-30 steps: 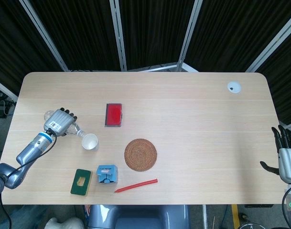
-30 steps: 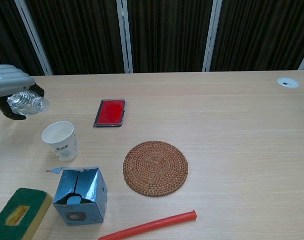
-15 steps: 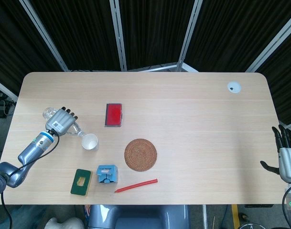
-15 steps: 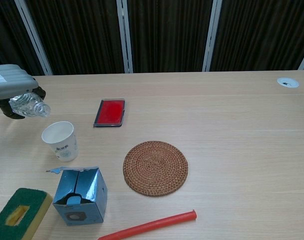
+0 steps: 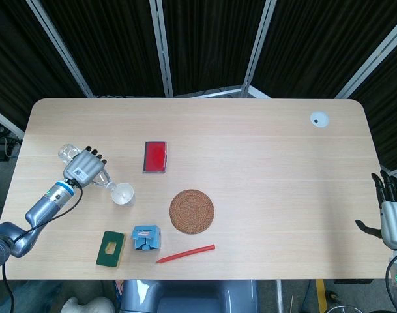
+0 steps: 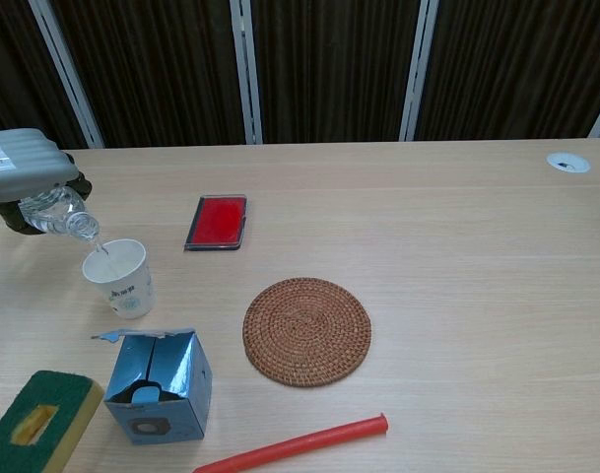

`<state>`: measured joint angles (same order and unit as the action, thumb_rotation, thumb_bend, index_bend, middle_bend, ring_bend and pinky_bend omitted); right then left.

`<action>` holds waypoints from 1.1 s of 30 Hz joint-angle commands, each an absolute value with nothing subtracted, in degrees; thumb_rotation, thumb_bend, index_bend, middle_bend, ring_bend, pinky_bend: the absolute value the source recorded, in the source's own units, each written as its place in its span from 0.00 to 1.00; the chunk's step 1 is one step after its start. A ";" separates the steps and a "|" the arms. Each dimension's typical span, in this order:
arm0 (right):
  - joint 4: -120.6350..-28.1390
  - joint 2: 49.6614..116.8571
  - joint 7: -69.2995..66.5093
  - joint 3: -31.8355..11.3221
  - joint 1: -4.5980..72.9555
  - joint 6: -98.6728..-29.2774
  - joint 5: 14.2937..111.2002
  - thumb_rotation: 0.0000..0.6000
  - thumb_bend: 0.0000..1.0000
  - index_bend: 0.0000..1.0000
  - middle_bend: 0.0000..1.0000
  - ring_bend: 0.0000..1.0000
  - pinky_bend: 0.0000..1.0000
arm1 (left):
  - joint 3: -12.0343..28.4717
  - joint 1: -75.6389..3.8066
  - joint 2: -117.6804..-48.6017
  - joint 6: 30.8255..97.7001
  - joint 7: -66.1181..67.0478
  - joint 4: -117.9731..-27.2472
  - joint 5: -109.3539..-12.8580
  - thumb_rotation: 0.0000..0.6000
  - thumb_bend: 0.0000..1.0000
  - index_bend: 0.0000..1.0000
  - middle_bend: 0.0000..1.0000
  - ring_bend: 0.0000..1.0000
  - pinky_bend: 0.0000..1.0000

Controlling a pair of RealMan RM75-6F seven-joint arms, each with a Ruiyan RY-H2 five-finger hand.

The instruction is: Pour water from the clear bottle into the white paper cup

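Note:
My left hand [image 5: 83, 168] [image 6: 24, 175] grips the clear bottle [image 6: 61, 214] [image 5: 103, 180] and holds it tilted neck-down over the white paper cup [image 6: 119, 277] [image 5: 123, 194]. A thin stream of water falls from the bottle's mouth into the cup in the chest view. The bottle's base [image 5: 66, 152] sticks out behind the hand. The cup stands upright on the table at the left. My right hand [image 5: 391, 212] hangs off the table's right edge, fingers apart and holding nothing.
A red flat case [image 5: 155, 156] lies behind the cup. A woven round coaster [image 5: 192, 210] sits mid-table. In front of the cup are a blue carton [image 5: 146, 238], a green-yellow sponge [image 5: 111, 248] and a red stick [image 5: 186, 253]. A white disc [image 5: 319, 119] lies far right.
My left hand has tipped the bottle further down, bringing its mouth over the cup's rim. Water now streams into the cup. The right hand has not moved.

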<state>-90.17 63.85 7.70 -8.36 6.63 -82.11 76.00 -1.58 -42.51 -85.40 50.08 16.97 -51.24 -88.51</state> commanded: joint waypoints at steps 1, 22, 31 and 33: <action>-90.17 63.83 7.67 -8.36 6.63 -82.11 76.00 1.00 0.00 0.00 0.00 0.00 0.00 | -1.57 -42.50 -85.51 50.24 17.38 -51.13 -88.48 1.00 0.54 0.66 0.52 0.36 0.37; -90.32 63.72 7.60 -8.37 6.54 -82.21 76.01 1.00 0.00 0.00 0.00 0.00 0.00 | -1.57 -42.45 -85.09 51.31 18.40 -51.11 -88.46 1.00 0.54 0.66 0.52 0.36 0.37; -90.34 63.70 7.59 -8.36 6.52 -82.23 76.04 1.00 0.00 0.00 0.00 0.00 0.00 | -1.41 -42.66 -85.42 51.50 18.91 -51.38 -88.43 1.00 0.54 0.66 0.52 0.36 0.37; -90.36 63.69 7.58 -8.37 6.51 -82.25 76.03 1.00 0.00 0.00 0.00 0.00 0.00 | -1.48 -42.68 -85.47 51.49 19.08 -51.37 -88.50 1.00 0.54 0.66 0.52 0.36 0.37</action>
<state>-90.36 63.68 7.57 -8.37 6.50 -82.25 76.03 -1.45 -42.67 -85.45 51.50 19.06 -51.37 -88.48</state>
